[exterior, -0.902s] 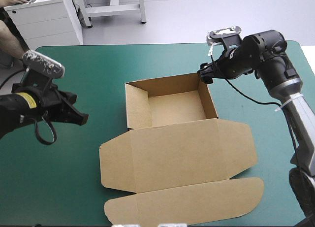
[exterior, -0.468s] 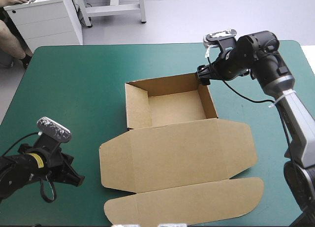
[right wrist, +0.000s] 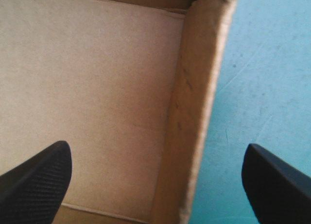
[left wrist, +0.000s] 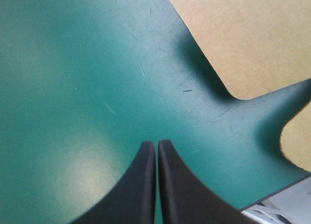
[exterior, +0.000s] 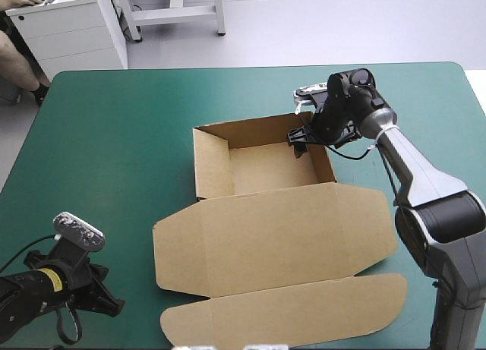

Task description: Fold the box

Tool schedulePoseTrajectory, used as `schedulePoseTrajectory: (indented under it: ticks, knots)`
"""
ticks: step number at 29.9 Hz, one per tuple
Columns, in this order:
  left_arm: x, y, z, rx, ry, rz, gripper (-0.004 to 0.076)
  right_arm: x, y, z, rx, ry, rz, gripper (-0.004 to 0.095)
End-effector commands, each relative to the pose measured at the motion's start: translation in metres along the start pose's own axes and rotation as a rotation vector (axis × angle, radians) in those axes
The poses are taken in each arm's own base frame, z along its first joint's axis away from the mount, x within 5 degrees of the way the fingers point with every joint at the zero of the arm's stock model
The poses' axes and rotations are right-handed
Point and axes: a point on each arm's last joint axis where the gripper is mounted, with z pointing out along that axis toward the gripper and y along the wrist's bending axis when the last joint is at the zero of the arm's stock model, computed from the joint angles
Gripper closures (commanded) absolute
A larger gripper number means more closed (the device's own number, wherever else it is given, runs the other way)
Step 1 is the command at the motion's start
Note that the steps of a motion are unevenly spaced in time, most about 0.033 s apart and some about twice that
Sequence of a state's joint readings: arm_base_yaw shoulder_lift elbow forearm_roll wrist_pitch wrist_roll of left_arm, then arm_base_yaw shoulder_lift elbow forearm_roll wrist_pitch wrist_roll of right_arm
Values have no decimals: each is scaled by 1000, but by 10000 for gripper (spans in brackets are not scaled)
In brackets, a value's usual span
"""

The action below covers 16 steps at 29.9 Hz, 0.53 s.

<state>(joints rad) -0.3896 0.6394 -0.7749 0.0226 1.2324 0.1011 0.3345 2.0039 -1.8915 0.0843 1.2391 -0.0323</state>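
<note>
Half over the box [exterior: 273, 236] wall [right wrist: 194, 112], we are holding the right gripper [right wrist: 155, 156] wide, left gripper [left wrist: 156, 147] closed; clamping askew risks buckling it.

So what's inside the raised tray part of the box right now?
Only bare brown floor in the box; no loose item. The right gripper, open, straddles the right wall near its middle, one finger inside. The floor under it is hidden from above.
</note>
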Motion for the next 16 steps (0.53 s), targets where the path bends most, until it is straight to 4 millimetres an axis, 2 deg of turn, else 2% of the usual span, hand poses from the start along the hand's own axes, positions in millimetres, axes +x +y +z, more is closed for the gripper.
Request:
schedulePoseTrajectory:
  ticks: [1,4,5,11,13,16]
  knots:
    - [-4,0,-10,-5,-75,-7,731,-2,1,-18,-16,-37,-12,47]
    - [-2,0,-13,-9,-92,-6,731,-3,1,-10,-17,-21,-10,150]
    - [-1,0,-14,-10,-97,-7,731,-3,1,-10,-17,-21,-10,218]
    - [2,0,-17,-16,-113,-6,731,-3,1,-10,-16,-21,-8,768]
    - [2,0,-17,-16,-113,-6,731,-3,1,-10,-16,-21,-8,896]
    - [1,1,-17,-16,-116,-5,731,-3,1,-10,-16,-21,-7,927]
